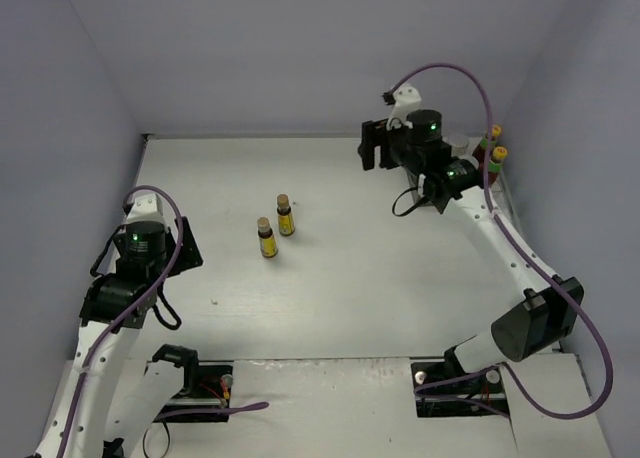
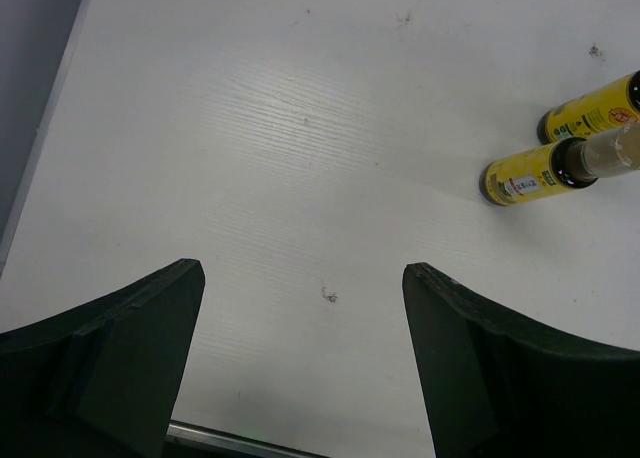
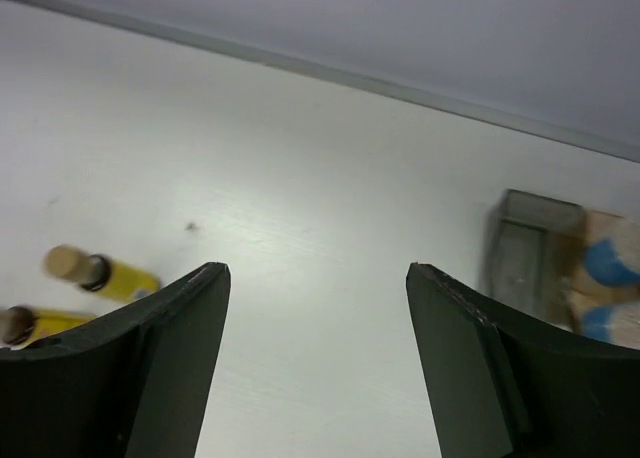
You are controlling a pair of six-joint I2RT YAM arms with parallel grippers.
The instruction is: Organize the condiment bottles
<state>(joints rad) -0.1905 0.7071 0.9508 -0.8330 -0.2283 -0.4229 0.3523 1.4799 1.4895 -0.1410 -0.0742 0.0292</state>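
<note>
Left end effector [image 2: 303,273] hangs spread and empty over the bench [image 2: 250,128]. The brown bottles [image 1: 267,237] stand upright together mid-bench, at 2 o'clock from it. Right end effector [image 3: 318,273], likewise spread and empty, hovers at the far side. The yellow-capped bottles [image 1: 494,135] stand at its 3 o'clock.

No legible text, brand, number or sign recorded. The nearer small brown bottle with yellow label [image 2: 522,180] carries a white printed panel. The farther small brown bottle with yellow label [image 2: 592,108] carries a red mark. Both are too blurred to read.
</note>
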